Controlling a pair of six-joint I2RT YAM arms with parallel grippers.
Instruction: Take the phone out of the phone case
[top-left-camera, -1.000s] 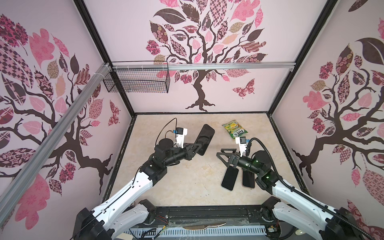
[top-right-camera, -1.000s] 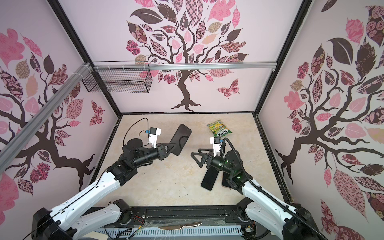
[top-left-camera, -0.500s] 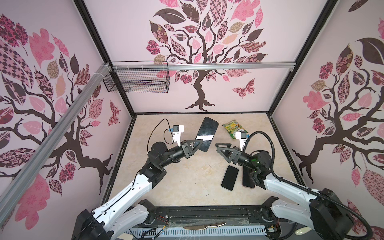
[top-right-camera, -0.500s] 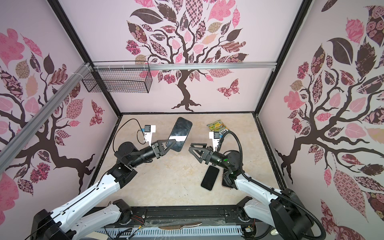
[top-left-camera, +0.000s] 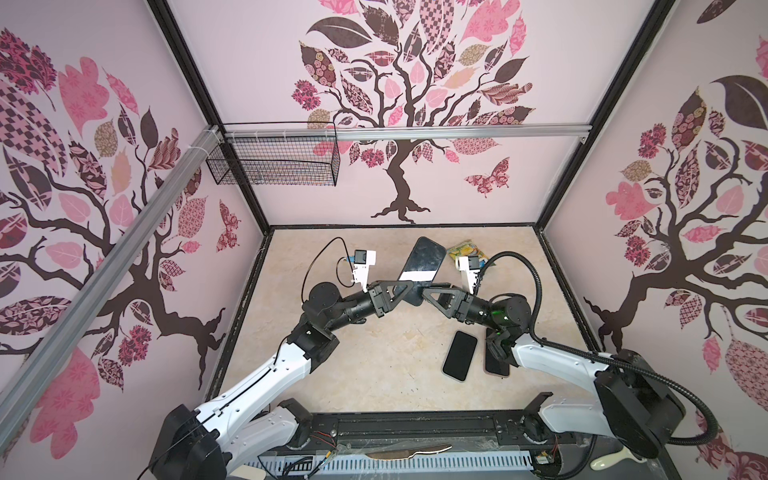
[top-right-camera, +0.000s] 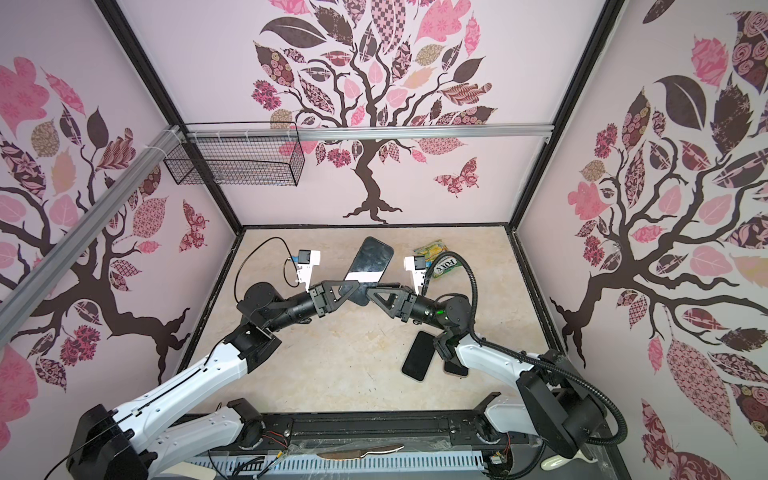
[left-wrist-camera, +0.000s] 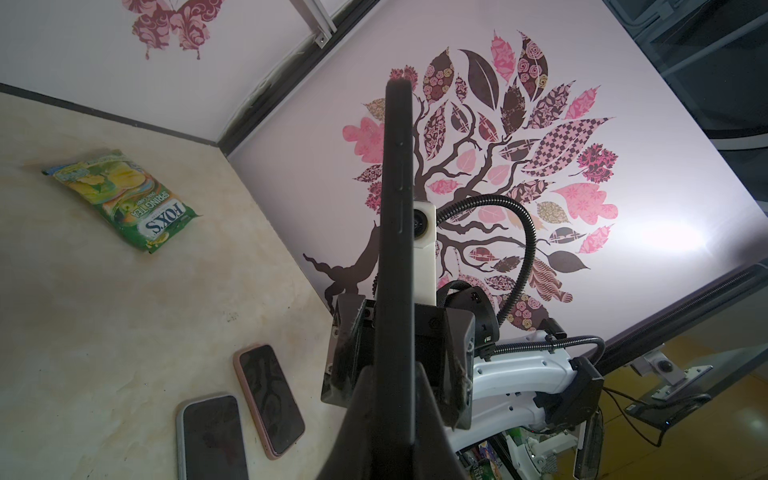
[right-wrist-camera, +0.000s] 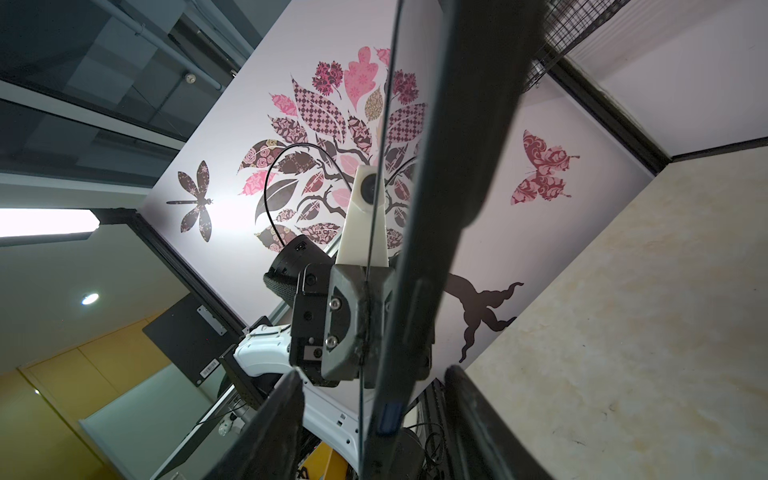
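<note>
A black phone (top-left-camera: 422, 259) (top-right-camera: 370, 262) in its dark phone case (left-wrist-camera: 397, 208) is held up in the air over the middle of the table, its glass reflecting light. My left gripper (top-left-camera: 404, 291) (top-right-camera: 348, 291) is shut on the phone's lower part from the left. From the right, my right gripper (top-left-camera: 432, 291) (top-right-camera: 376, 293) straddles the same lower end. In the right wrist view its fingers (right-wrist-camera: 286, 399) stand on either side of the phone (right-wrist-camera: 457, 166) with gaps showing, so it is open.
Two more phones lie on the table at front right: a dark one (top-left-camera: 460, 355) (left-wrist-camera: 212, 436) and a pink-cased one (top-left-camera: 496, 363) (left-wrist-camera: 270, 399) partly under the right arm. A green candy bag (top-left-camera: 465, 250) (left-wrist-camera: 124, 199) lies at the back. A wire basket (top-left-camera: 274, 162) hangs on the back wall.
The left arm has lifted and tilted the phone higher. The right gripper has left the phones on the table, come up to the held phone and narrowed its jaws around the lower end.
</note>
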